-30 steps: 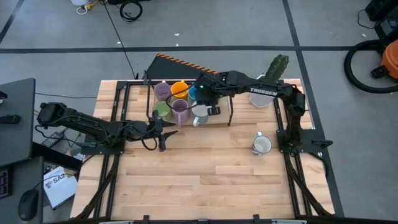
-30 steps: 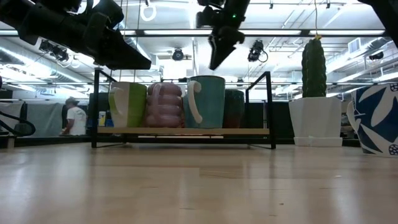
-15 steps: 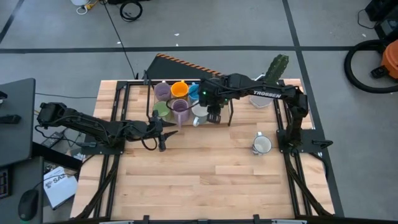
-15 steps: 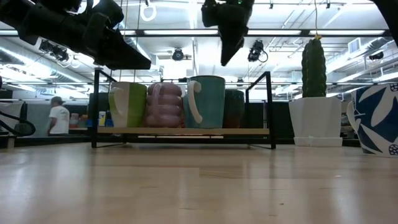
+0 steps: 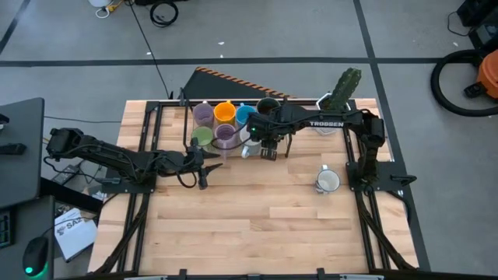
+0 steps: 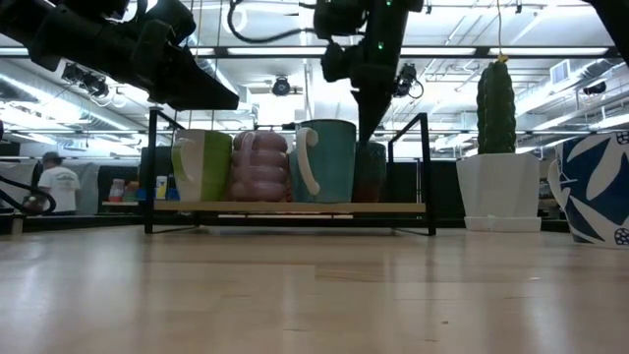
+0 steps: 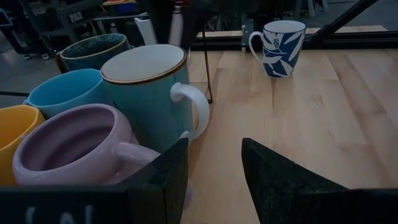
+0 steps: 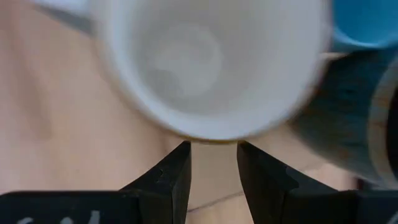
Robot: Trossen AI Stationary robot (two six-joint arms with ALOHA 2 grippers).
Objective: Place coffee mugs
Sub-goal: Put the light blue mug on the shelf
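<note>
The right claw [image 5: 267, 149] hangs over the front right end of the rack [image 6: 285, 207] at the desk's [image 5: 257, 225] far edge, fingers apart and empty, just above the rim of the teal mug [image 7: 152, 93]. That mug stands on the rack among the others. One leaf-patterned mug [image 5: 327, 180] stands apart on the bare desk near the right edge, probably next. To do this well, raise the claw straight up before swinging away, so neither finger clips the teal mug's rim or the rack's frame, then take the patterned mug by its wall opposite the handle. The left claw [image 5: 204, 165] waits open by the rack's left end
</note>
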